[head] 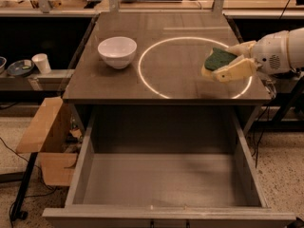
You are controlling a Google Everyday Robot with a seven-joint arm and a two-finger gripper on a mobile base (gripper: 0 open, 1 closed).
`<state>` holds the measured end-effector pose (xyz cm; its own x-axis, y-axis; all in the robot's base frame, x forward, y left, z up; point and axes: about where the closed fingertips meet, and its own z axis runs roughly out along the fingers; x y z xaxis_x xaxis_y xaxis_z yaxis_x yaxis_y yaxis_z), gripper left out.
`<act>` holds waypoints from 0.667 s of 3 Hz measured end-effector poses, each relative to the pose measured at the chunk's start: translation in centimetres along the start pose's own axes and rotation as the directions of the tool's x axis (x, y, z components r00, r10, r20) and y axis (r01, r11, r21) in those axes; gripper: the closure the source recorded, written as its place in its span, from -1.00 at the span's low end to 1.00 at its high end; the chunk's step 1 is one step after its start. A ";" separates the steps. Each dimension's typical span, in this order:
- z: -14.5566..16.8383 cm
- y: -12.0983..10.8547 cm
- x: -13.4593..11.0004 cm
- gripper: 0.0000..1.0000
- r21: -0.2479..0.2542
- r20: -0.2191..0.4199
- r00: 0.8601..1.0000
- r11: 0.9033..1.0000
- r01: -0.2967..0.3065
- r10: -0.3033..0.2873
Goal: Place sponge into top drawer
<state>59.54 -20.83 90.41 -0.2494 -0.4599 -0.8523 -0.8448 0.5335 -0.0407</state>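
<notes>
The sponge (217,59), dark green on top with a yellow body, hangs tilted above the right part of the tabletop. My gripper (223,63) comes in from the right on a white arm and is shut on it, one cream finger behind and one in front. Below and in front, the top drawer (164,179) stands pulled wide open, grey and with nothing inside. The sponge is over the table, behind the drawer's opening.
A white bowl (117,51) sits on the left of the dark tabletop (166,87). A bright ring of light (147,77) marks the table's right part. A cardboard box (45,141) stands left of the drawer; a shelf with a cup (41,63) lies further left.
</notes>
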 end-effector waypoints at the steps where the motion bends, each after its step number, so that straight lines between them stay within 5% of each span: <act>1: 0.1 0.1 0.0 1.00 -0.003 -0.005 1.000 1.000 0.003 -0.003; 2: 0.5 0.6 -0.1 1.00 -0.011 -0.023 1.000 1.000 0.011 -0.011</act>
<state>59.29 -20.14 90.25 -0.2508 -0.4817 -0.8397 -0.8526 0.5207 -0.0441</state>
